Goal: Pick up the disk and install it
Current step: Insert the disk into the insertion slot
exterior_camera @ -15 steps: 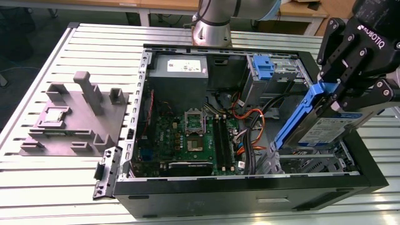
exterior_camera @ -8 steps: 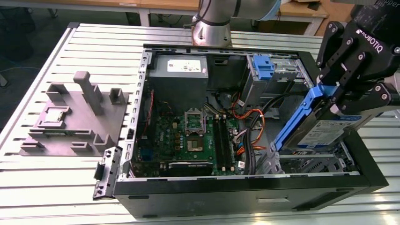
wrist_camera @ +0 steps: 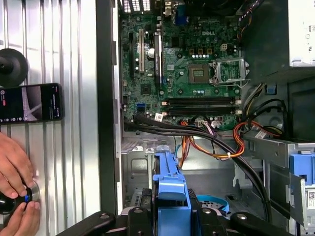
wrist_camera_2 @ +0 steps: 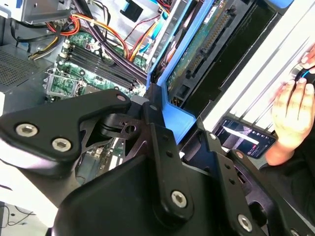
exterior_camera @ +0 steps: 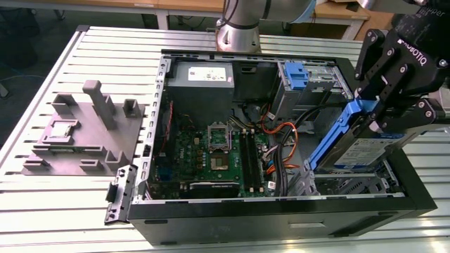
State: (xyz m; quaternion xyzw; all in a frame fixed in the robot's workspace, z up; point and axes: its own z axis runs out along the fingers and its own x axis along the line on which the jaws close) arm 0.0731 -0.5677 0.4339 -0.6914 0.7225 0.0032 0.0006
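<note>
- Blue plastic rails frame the disk, and the black end effector has its fingers closed on the disk's upper end, so the disk hangs from it.
- The disk is up in the air, tilted, over the corner of the open computer case at the exterior view's right, near the case's front wall.
- Its long side runs away from the end effector, down and toward the exterior view's left, so the low end points into the case.
- Right under that low end sits a grey metal drive cage. The disk looks very near it, though I cannot tell if they touch yet.
- In the first wrist view the blue rail sticks straight out from between the fingers, toward the bare metal floor of the case and the orange cables beyond.
- In the second wrist view the disk's green underside shows, with its connector edge running along the blue rail from close by the fingers.
- Another blue bracket stands at the far end of the case, well apart from the disk.
- My guess is that the disk is picked up but not yet seated.
- A person's hand rests on the table beside the case, near a phone.
</note>
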